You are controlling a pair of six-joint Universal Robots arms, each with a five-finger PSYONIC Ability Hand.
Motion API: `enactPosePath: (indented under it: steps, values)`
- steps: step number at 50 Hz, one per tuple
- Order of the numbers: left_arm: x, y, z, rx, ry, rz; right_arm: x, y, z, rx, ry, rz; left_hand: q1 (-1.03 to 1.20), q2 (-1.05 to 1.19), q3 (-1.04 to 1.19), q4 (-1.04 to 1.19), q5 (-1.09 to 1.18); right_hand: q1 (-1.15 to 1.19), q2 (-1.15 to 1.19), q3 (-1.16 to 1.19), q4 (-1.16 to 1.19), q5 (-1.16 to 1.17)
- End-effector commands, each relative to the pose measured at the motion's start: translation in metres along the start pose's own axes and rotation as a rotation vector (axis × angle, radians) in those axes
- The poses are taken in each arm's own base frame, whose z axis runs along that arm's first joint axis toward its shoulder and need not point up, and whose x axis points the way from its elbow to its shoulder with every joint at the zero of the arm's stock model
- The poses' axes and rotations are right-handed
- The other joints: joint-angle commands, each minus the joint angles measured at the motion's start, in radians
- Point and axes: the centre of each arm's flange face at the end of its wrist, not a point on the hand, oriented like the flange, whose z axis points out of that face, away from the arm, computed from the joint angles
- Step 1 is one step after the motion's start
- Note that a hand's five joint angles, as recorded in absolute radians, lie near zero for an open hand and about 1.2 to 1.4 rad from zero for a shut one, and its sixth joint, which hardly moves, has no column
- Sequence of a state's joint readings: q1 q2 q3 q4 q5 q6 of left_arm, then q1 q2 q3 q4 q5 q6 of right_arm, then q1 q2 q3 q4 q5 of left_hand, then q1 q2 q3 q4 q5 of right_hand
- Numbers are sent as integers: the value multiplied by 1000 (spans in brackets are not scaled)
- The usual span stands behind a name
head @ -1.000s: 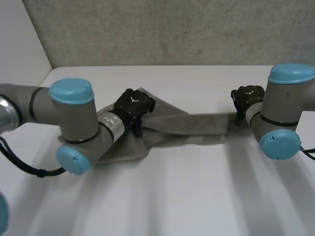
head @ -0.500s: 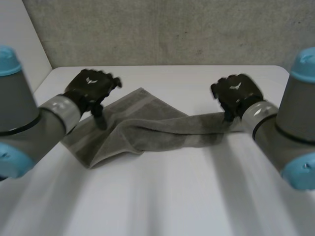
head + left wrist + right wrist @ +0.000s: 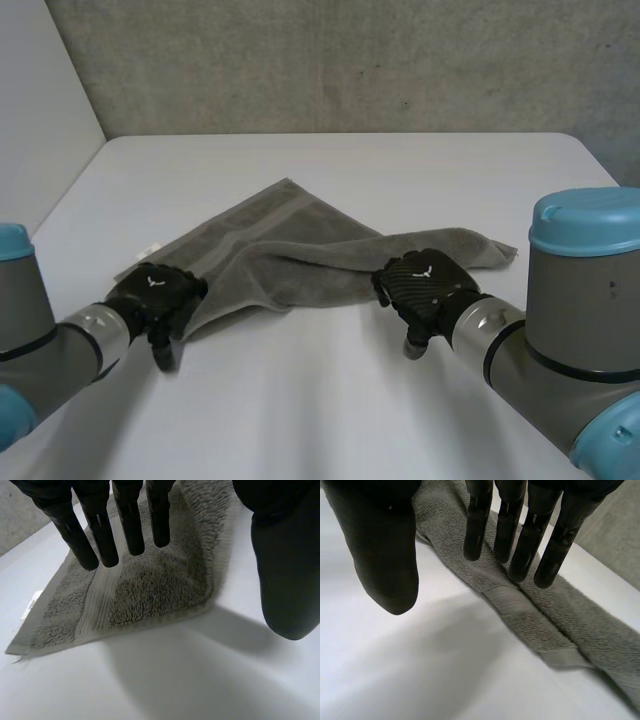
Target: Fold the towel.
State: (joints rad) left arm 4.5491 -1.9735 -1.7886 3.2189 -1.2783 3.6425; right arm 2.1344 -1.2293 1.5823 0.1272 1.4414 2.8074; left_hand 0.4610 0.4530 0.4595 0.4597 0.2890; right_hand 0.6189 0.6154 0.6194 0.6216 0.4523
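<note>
The left hand [image 3: 155, 296] hovers spread and empty over the near edge of the towel [image 3: 285, 245], which lies rumpled mid-desk [image 3: 330, 415]. The right hand [image 3: 425, 285], equally spread, hangs over its bunched strip. Likely a regrasp: each hand must pinch an edge.

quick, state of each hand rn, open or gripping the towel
Left hand: open, holding nothing, fingers above the towel.
Right hand: open, holding nothing.

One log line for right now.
towel rumpled on table | left hand open at near corner | right hand open at bunched strip
</note>
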Motion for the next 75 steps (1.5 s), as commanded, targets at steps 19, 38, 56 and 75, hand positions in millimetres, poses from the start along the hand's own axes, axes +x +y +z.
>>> enactPosePath:
  steps: [19,38,56,75]
  values:
    - [38,-79,30,250,114,-126,-17,-1,54,114,-127,350,935,943,937,937,933,-355,-351,-355,-358,-363]
    - [58,-121,-37,325,178,-220,-46,-14,111,138,-230,799,935,943,937,937,933,-273,-269,-273,-275,-281]
    - [18,-120,-22,352,63,-208,-25,-40,130,233,-154,602,935,943,937,937,933,777,781,777,775,769]
    - [-34,-282,-54,871,-213,-102,8,-271,12,985,435,-447,935,943,937,937,933,777,781,777,775,769]
